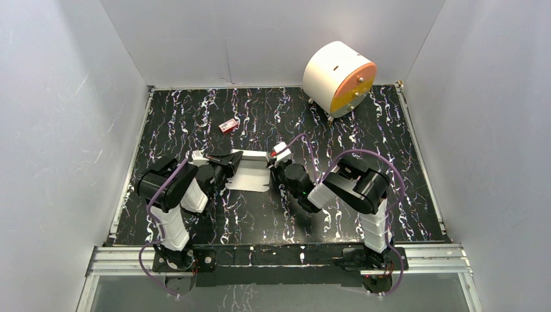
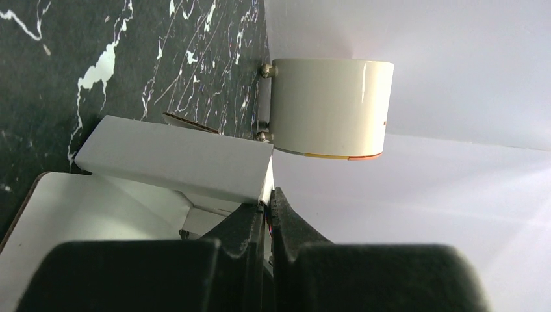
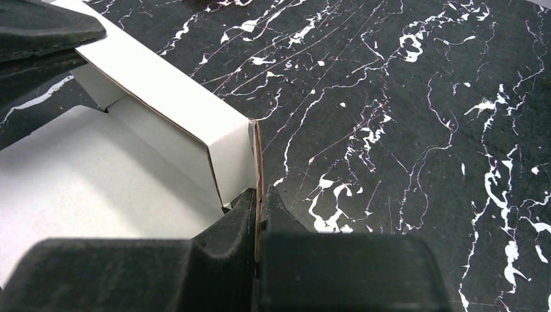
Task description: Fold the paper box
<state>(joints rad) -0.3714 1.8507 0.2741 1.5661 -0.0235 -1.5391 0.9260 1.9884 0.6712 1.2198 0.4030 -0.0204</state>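
The paper box (image 1: 250, 177) is white thin cardboard, partly folded, lying mid-table between the two arms. My left gripper (image 1: 235, 159) is shut on its left end; in the left wrist view the fingertips (image 2: 269, 198) pinch an upright side wall (image 2: 175, 159). My right gripper (image 1: 278, 164) is shut on its right end; in the right wrist view the jaws (image 3: 258, 198) pinch a thin upright flap beside the folded wall (image 3: 162, 97). The flat panel (image 3: 84, 182) lies below. The left fingers (image 3: 39, 39) show at the top left of the right wrist view.
A big white cylinder with an orange face (image 1: 339, 78) stands at the back right; it also shows in the left wrist view (image 2: 331, 107). A tiny red item (image 1: 227, 125) lies behind the box. White walls enclose the black marbled table (image 1: 390, 130).
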